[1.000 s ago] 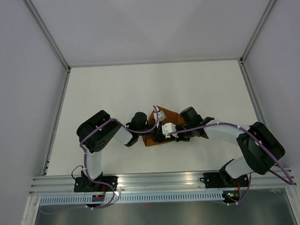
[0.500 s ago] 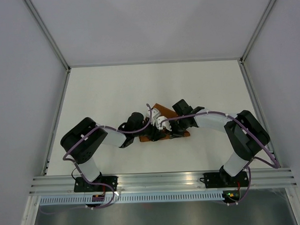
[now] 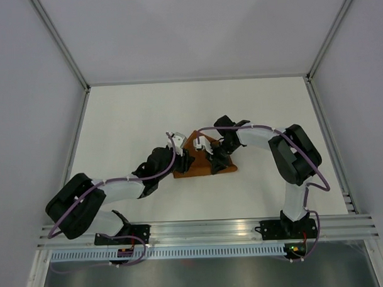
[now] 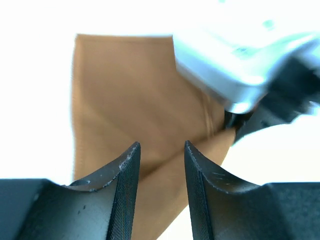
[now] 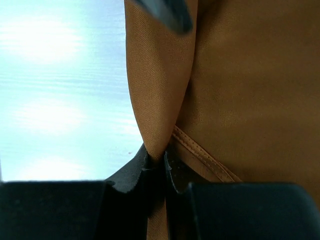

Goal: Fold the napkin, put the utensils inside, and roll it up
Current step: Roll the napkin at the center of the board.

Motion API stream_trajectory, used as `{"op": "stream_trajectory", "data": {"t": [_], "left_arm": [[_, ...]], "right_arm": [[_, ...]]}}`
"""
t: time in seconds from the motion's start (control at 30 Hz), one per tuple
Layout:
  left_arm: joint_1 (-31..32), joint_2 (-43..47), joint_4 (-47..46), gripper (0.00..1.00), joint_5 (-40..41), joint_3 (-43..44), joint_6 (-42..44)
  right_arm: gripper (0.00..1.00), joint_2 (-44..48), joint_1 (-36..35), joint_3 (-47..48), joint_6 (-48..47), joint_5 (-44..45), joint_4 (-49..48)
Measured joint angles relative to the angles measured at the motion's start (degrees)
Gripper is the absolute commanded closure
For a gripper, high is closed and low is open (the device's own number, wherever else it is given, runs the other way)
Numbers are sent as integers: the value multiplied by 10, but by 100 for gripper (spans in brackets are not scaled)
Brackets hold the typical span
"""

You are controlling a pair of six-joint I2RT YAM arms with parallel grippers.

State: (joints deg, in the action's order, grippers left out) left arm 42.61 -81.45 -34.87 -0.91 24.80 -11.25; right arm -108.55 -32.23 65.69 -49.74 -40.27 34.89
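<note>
Top external view: the folded napkin [image 3: 198, 167] lies mid-table [image 3: 128, 120]. The right gripper [image 5: 157, 155] pinches a raised fold of it. The left gripper [image 4: 161, 145] has its 2 fingers apart over the napkin, holding nothing.

A robotics lab test cell: a bare white worktop [image 3: 134, 114] boxed by plain white wall panels [image 3: 194, 30] on aluminium framing [image 3: 59, 41], with a cabled black-and-white left arm [image 3: 117, 190] and right arm [image 3: 257, 136] bolted to a slotted aluminium rail [image 3: 207, 228] at 6 o'clock.
</note>
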Motion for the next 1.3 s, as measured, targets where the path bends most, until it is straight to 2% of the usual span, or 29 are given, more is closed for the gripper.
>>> {"op": "stream_trajectory", "data": {"t": [0.27, 0.47, 0.63, 0.93, 1.13, 1.3], "left_arm": [[11, 68, -6, 55, 57, -5, 41], [107, 82, -7, 53, 114, -9, 124], [157, 47, 15, 51, 115, 18, 187], [226, -75, 91, 46, 78, 112, 280], [251, -107, 101, 44, 53, 126, 308], [254, -153, 84, 37, 58, 129, 324]], "right_arm": [[96, -76, 39, 82, -3, -54, 144], [96, -147, 68, 138, -32, -95, 271], [96, -183, 91, 146, -48, -110, 344], [96, -189, 97, 136, -51, -103, 367], [96, -193, 100, 136, -51, -104, 371], [96, -196, 101, 136, -50, -104, 376]]}}
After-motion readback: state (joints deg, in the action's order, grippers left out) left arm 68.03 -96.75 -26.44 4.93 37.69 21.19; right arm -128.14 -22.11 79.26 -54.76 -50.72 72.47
